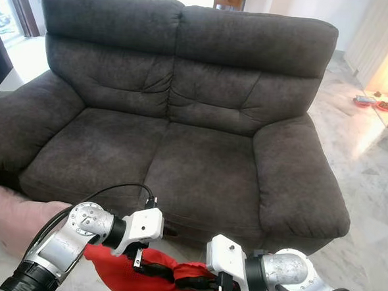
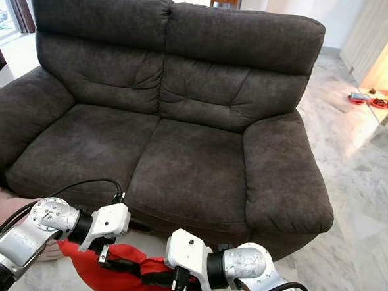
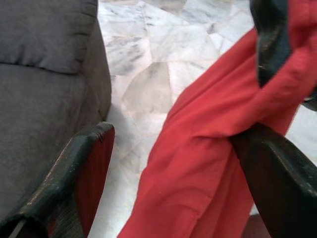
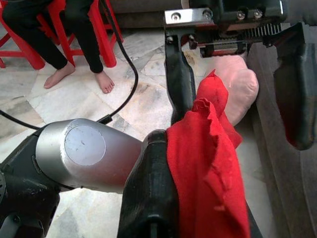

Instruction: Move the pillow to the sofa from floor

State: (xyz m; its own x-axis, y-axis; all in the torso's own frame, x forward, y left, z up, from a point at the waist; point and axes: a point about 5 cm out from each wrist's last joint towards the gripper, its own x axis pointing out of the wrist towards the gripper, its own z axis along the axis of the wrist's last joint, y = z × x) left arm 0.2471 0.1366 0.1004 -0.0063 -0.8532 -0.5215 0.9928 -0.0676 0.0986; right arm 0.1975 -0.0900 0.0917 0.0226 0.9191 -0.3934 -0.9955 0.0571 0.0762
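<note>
Both grippers grasp the red pillow (image 1: 140, 277), each pinching an end so the limp cloth hangs stretched between them and can be lifted level. The right gripper (image 4: 198, 163) has red fabric bunched between its fingers; the left gripper (image 3: 168, 163) stands wide, the cloth draped over one finger (image 3: 277, 168) while the other finger (image 3: 74, 168) is bare, so I judge its hold looser. Just beyond the fingers rises the front of the dark sofa (image 1: 180, 158), its seat above the pillow. A pink cushion (image 1: 12, 217) lies beside the left arm. Below is a pale marble floor (image 1: 369, 189); a person's bare feet (image 4: 81, 79) rest by a red stool (image 4: 69, 29).
</note>
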